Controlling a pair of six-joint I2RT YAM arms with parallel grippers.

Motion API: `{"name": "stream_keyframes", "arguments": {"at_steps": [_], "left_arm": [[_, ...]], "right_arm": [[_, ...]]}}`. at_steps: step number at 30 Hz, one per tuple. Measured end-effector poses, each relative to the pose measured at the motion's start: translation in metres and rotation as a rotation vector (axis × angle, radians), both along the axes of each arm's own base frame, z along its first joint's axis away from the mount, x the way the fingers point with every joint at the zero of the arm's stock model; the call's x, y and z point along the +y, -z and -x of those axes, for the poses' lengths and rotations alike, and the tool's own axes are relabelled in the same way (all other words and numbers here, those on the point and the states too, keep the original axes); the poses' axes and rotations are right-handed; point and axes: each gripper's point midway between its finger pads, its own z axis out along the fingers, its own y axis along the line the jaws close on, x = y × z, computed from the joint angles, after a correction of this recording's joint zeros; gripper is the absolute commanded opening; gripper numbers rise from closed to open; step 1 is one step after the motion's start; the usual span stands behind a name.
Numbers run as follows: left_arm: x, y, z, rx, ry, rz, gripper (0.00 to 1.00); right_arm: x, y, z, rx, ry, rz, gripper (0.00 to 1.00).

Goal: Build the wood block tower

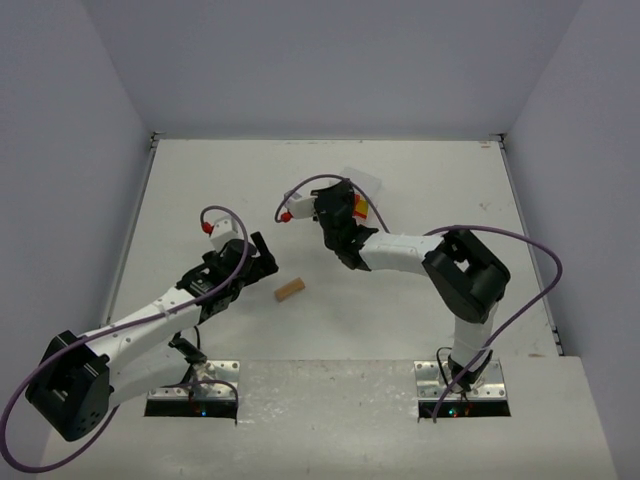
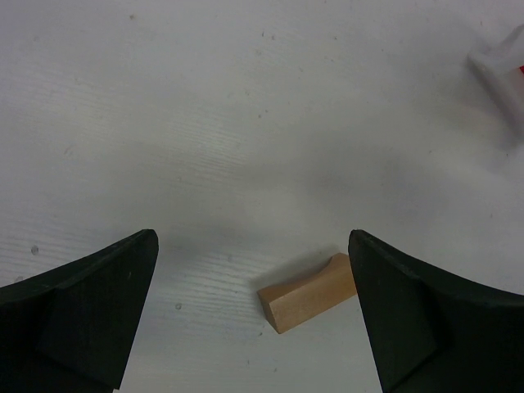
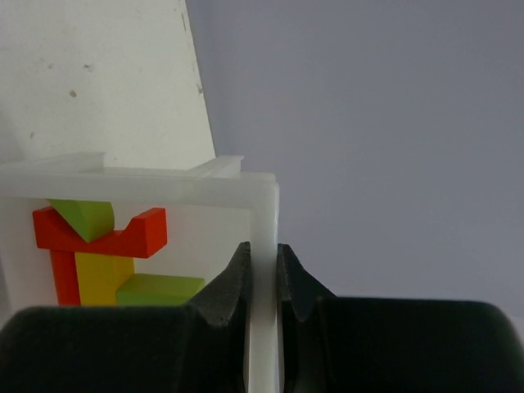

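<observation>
Right jaws tight on tray wall [image 3: 263, 217]

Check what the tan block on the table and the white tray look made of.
tan block: likely bare wood. It is matte and unpainted, with a pale, even tan colour and faint grain.
tray: probably plastic. The walls are milky and slightly translucent, and the rim is smooth and moulded.

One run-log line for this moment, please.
left pincer open near tan block | right pincer shut on white tray wall | coloured blocks inside tray
</observation>
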Motion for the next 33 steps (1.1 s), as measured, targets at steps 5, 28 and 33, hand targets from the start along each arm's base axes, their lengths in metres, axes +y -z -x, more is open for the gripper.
{"name": "stream_keyframes", "arguments": {"at_steps": [5, 28, 33], "left_arm": [[-0.002, 0.013, 0.007, 0.022, 0.008, 0.026, 1.00], [0.022, 0.030, 0.035, 0.068, -0.069, 0.018, 1.00], [0.022, 0.027, 0.032, 0.054, -0.077, 0.028, 1.00]], "right_arm": [[0.037, 0.002, 0.012, -0.089, -0.064, 0.103, 0.00], [0.077, 0.007, 0.041, -0.227, -0.066, 0.239, 0.00], [0.076, 0.004, 0.040, -0.225, -0.044, 0.216, 0.00]]}}
